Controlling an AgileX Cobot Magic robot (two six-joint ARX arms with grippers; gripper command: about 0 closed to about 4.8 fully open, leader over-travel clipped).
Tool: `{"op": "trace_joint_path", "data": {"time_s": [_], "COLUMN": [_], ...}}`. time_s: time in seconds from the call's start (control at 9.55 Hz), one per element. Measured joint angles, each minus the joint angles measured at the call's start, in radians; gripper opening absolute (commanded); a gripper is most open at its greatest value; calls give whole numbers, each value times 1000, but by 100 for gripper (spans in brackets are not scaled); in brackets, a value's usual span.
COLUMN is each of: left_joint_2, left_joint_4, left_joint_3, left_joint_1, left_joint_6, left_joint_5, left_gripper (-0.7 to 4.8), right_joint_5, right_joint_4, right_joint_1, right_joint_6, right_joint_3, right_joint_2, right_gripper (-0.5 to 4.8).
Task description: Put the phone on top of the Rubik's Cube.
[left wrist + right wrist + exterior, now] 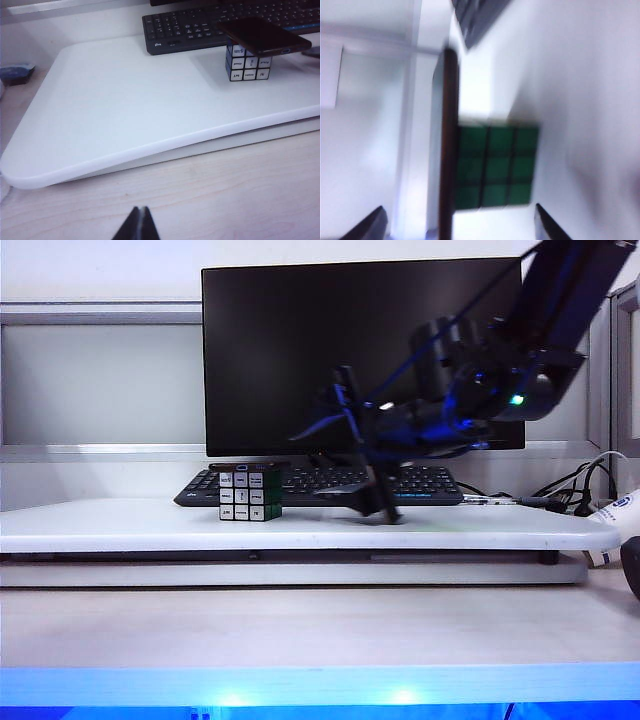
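Observation:
The phone [262, 35], a thin black slab, lies flat on top of the Rubik's Cube [247, 62] and overhangs it. The cube stands on the white board [125, 110] just in front of the keyboard. In the exterior view the cube [250, 493] carries the phone [243, 467] as a dark strip. My right gripper [362, 450] hovers blurred to the cube's right, apart from it. In the right wrist view this gripper [457, 227] is open and empty, facing the cube's green side [497, 167] and the phone's edge [449, 140]. My left gripper [140, 222] is shut over the wooden desk, far from both.
A black keyboard [320, 483] and a dark monitor [360, 350] stand behind the cube. Cables [570, 490] and a white object [615, 520] sit at the right end. The raised white board's front edge [300, 540] overhangs the wooden desk. A blue object [15, 72] lies beside the board.

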Motion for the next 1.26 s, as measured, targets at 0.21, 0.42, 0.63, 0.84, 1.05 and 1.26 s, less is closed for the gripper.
{"op": "trace_joint_path", "data": {"time_s": [0.21, 0.42, 0.63, 0.84, 1.05, 1.26], "left_joint_2": [0, 0, 0, 0, 0, 0], "left_joint_4": [0, 0, 0, 0, 1, 3], "left_joint_3": [0, 0, 0, 0, 0, 0], "left_joint_1": [0, 0, 0, 0, 0, 0], "left_joint_6": [0, 0, 0, 0, 0, 0], "left_joint_5": [0, 0, 0, 0, 56, 87], "left_gripper": [-6, -6, -6, -6, -6, -6], "right_joint_5": [3, 36, 94, 190, 345, 408], "right_joint_4": [-52, -303, -439, -553, -723, -747], "right_joint_1": [-18, -18, -18, -13, 9, 21], "right_joint_6": [-98, -360, -501, -655, -892, -982], "right_joint_3": [-2, -3, -3, -3, -3, -71], "right_joint_2": [-22, -124, -192, -274, -377, -441], "right_gripper": [334, 333, 330, 281, 268, 236]}}
